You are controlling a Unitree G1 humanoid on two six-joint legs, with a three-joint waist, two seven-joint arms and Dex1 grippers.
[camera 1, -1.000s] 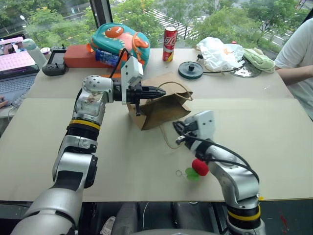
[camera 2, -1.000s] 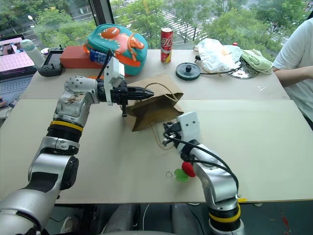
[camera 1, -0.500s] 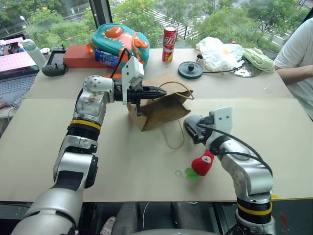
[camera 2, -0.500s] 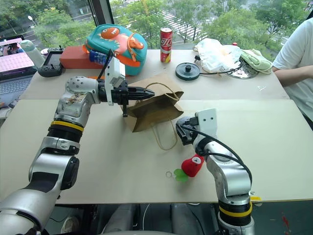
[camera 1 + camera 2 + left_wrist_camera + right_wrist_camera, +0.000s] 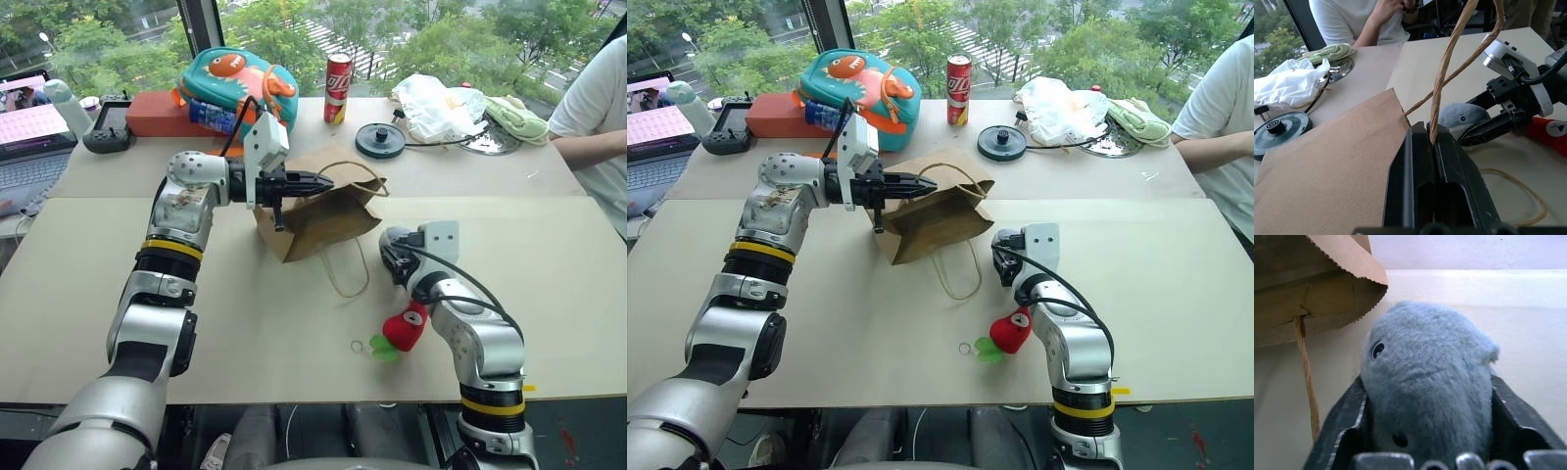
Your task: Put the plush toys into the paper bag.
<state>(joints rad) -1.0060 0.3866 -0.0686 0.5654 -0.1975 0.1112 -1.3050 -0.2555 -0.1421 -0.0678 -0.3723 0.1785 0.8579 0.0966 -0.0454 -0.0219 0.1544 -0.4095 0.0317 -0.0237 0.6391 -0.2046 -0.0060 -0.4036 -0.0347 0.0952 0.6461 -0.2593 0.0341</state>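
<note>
Right wrist view: your right gripper [image 5: 1427,431] clasped the grey plush [image 5: 1430,377] beside the paper bag [image 5: 323,211], whose handle [image 5: 1449,68] your left gripper [image 5: 1431,142] pinched; 0 toys bagged, strawberry [image 5: 404,328] on the table [image 5: 147,294].

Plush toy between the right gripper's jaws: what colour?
Grey-blue plush toy with small dark eyes, clearest in the right wrist view.

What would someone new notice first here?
The left gripper pinches a handle of the paper bag mid-table, holding it up. Just right of the bag's mouth, the right gripper clamps the grey plush. The strawberry toy lies near the table's front edge, and a dinosaur backpack sits at the back.
</note>
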